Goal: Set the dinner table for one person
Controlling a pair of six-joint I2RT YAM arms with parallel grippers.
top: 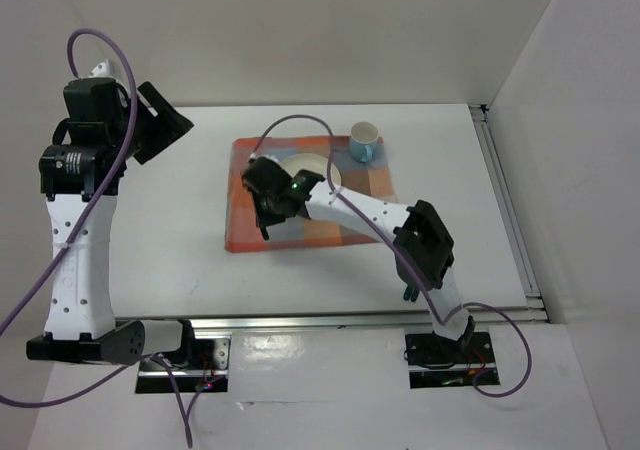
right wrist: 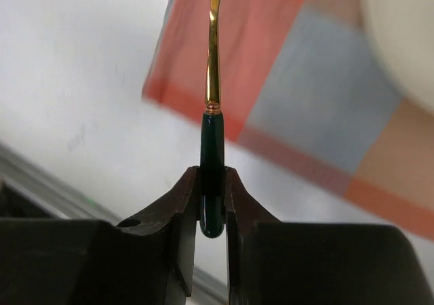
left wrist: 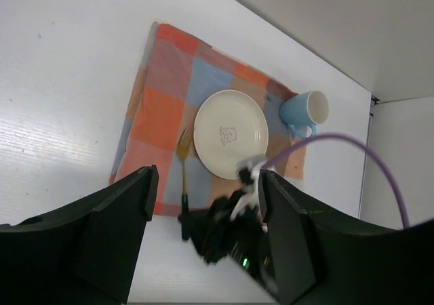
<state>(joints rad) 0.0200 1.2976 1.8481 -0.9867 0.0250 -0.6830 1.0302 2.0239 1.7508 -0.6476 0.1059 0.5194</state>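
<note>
- We see the dinner table (top: 455,185) as a wide white top. An aluminium rail (top: 330,321) runs along its front edge and a second along its right edge.
- The checked cloth (left wrist: 159,108) lies near the middle of the table, well back from the front rail and well apart from the right one.
- A white plate (left wrist: 230,134) sits on the far half of the cloth. A blue mug (left wrist: 305,110) stands at the cloth's far right corner, just beside the plate.
- The right gripper (right wrist: 212,195) is clamped on the dark green handle of a gold fork (left wrist: 183,173), its fingers (right wrist: 182,224) pressed against both sides.
- The fork points away from the arm and runs just left of the plate. Its tines are over the cloth and its handle end crosses the cloth's near edge. We cannot tell whether it touches the fabric.
- The left gripper (left wrist: 207,186) hangs high over the table's far left with its fingers spread wide and holding nothing.
- A broad stretch of white tabletop separates the cloth's left edge from the left arm (top: 75,240).
</note>
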